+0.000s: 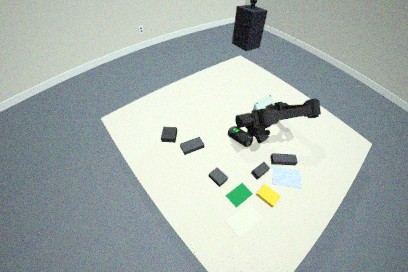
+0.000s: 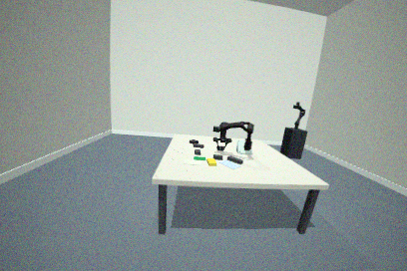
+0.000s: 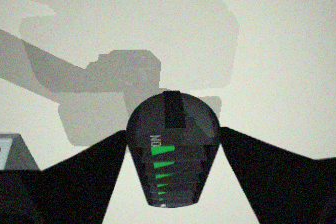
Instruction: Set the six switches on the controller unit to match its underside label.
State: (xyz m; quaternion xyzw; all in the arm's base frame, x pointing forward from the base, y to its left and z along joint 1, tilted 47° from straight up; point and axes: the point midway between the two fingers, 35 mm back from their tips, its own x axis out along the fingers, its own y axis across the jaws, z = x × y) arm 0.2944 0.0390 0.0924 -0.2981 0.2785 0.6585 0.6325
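Note:
The dark grey controller unit point(image 3: 187, 165) is between my fingers, apparently off the bench, with shadows on the bench beyond it. In the wrist view its rounded end is toward the top, and the row of switches runs down away from it. Green wedges show along the left side of the switches, largest near the "ON" mark and smaller further down; exact switch positions are hard to tell. My gripper point(image 3: 173, 134) is shut on the unit, one finger against each side. The label on the underside is hidden.
Dark blocks point(image 1: 169, 134) point(image 1: 192, 145) point(image 1: 218, 176) and others lie on the bench point(image 1: 152, 165) point(image 2: 281, 174). A green plate point(image 1: 239, 195), yellow block point(image 1: 268, 195) and pale blue sheet point(image 1: 287, 177) lie near them. A pale box point(image 1: 263, 102) point(image 3: 0, 152) is close to the arm.

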